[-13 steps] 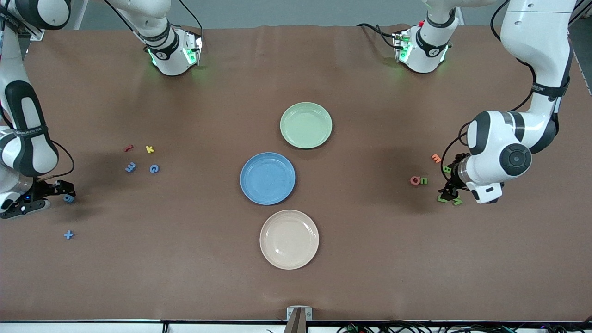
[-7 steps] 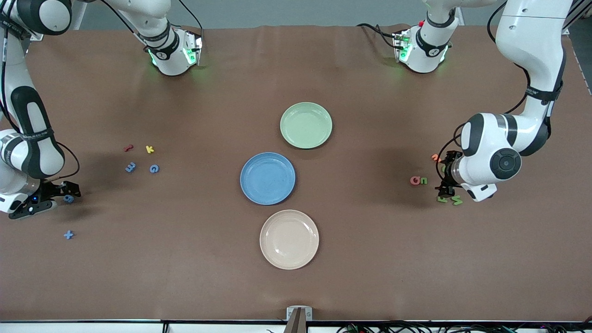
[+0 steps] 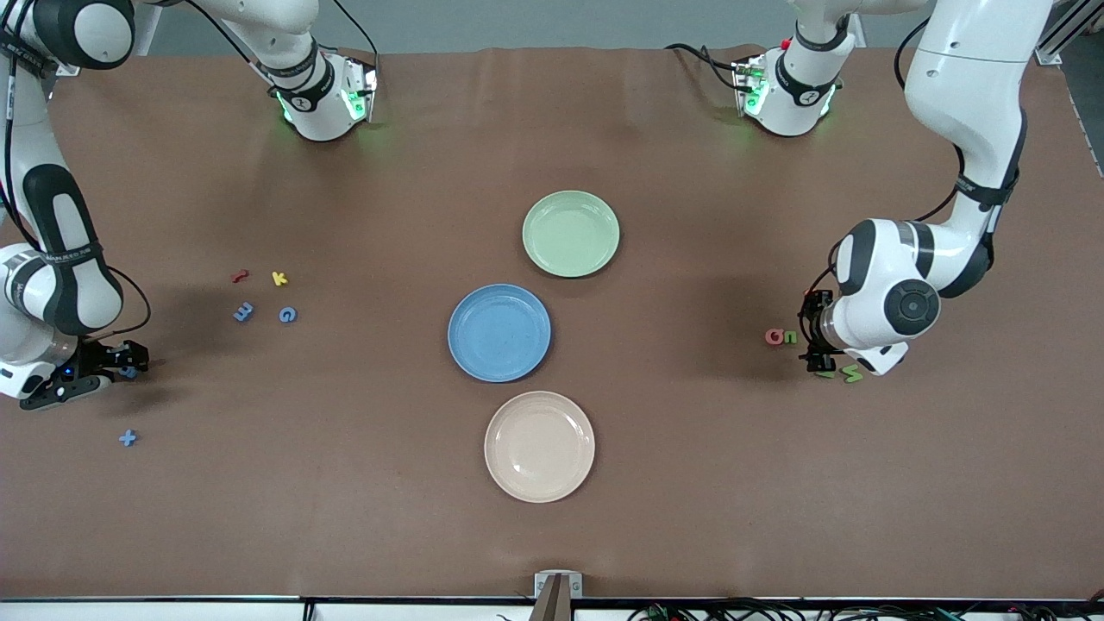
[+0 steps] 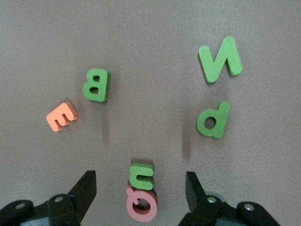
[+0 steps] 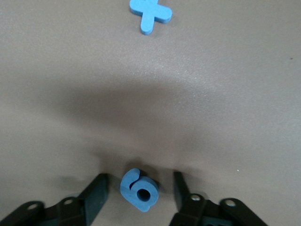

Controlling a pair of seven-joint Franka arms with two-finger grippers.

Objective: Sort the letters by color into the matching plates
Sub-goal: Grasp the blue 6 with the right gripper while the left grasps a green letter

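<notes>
Right wrist view shows the right gripper (image 5: 138,190) with jaws now closing in around a blue letter (image 5: 139,189), not yet touching. Left gripper (image 4: 140,190) has slid over the green letter (image 4: 141,175), jaws apart. Both plates, blue (image 3: 499,333) and green (image 3: 570,234), sit mid-frame, bare.

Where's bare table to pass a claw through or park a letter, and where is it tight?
Bare cloth runs between the blue plate and the blue G, and between the green plate and the pink Q. Crowded: around the left claw, open over the green letters, and the right claw, open around a blue letter.
</notes>
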